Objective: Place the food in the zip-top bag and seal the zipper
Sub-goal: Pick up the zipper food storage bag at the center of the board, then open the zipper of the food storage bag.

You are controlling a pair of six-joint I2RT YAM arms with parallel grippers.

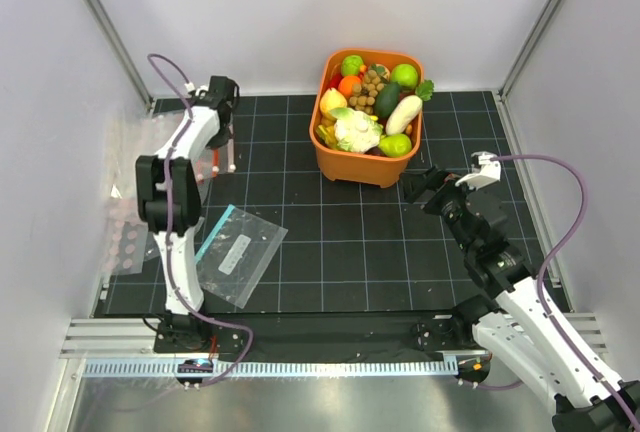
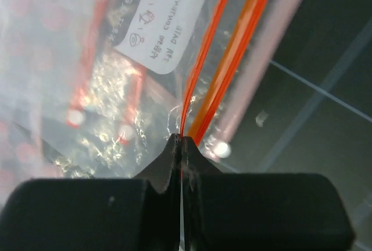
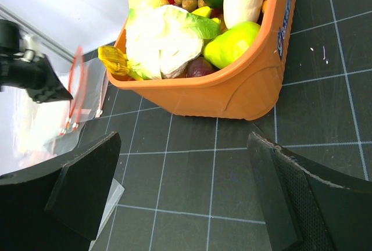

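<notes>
Bag [image 2: 58, 59]: clear crinkly plastic w/ white rectangular label [image 2: 168, 18] printed in small dark text and icons, too blurred to read. Zipper [image 2: 215, 59] is a thin red-orange strip; in the L wrist view it shows as two parallel lines running up from the fingertips. The bag is held up off the table [image 1: 350, 242] at the back-left, near the wall. Red print or dots show through the film, but I can't make out what they are.

L gripper [image 2: 181, 146]: jaws pressed together, pinching the zipper strip at its end. R gripper [image 3: 183, 146]: jaws wide apart, nothing btwn them, hanging just in front of the basket [image 3: 250, 88].

Food is all in the orange plastic basket: white cauliflower [image 3: 157, 39] w/ green leaves, a long white veg, green and yellow fruit, and a cluster of brown balls. Lower pieces are hidden under the pile.

From above, the bag's outline is faint against the wall; only the red strips read clearly. A second clear bag w/ teal strip [image 1: 240, 252] lies flat on the black gridded mat.
</notes>
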